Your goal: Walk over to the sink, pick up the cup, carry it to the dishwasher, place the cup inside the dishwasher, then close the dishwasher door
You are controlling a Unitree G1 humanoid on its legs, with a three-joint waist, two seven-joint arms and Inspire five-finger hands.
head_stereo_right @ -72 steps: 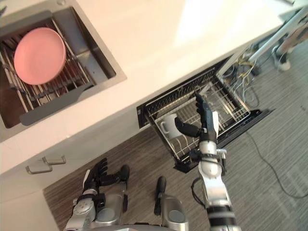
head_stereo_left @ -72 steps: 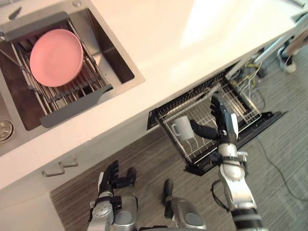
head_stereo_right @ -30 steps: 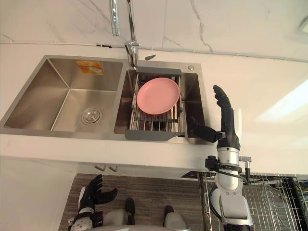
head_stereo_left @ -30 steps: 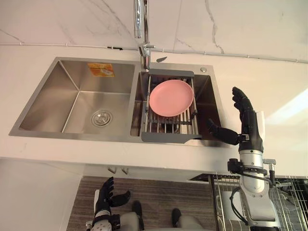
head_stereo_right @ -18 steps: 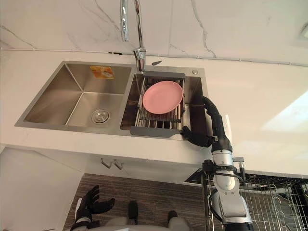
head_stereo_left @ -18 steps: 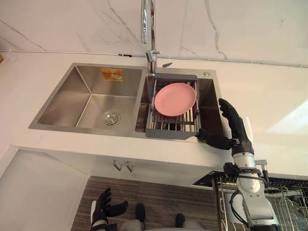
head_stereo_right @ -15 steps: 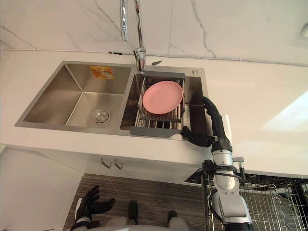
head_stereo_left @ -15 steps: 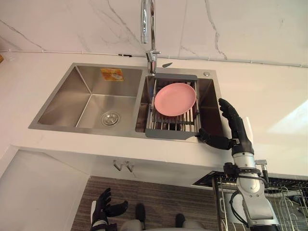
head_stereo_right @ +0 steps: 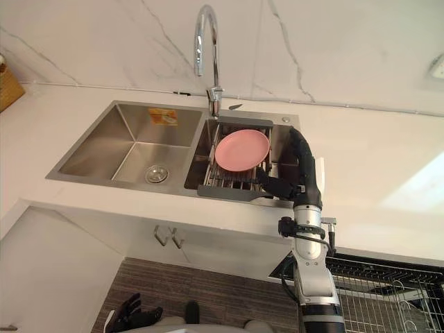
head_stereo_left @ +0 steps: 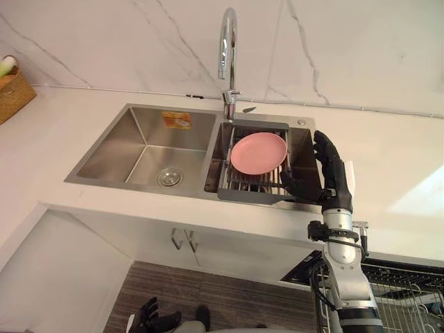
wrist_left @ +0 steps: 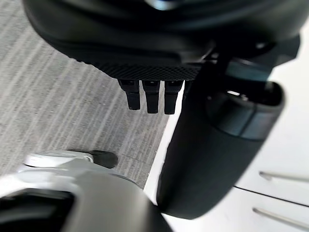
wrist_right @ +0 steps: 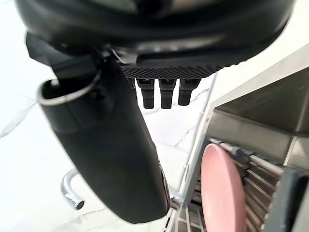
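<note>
1. Head views first: a double steel sink sits in the white stone counter under a tall chrome tap. A round pink plate rests on the grey dish rack in the right basin. A woven basket stands far left, and the wire dishwasher rack is low on the right.
2. The right wrist view catches the plate edge-on. The left wrist view gives grey wood-grain floor and slim cabinet handles.
3. The whole picture has shifted since half a second ago, so the camera moved. A couple of seconds back, the right hand was beside a white cup standing in the dishwasher rack.
4. The right hand is up by the sink's right end with its fingers straight. Its thumb is spread toward the dish rack and it grasps nothing. The left hand hangs lower by the robot's side, relaxed and empty. Where the cup is now, I cannot tell.
</note>
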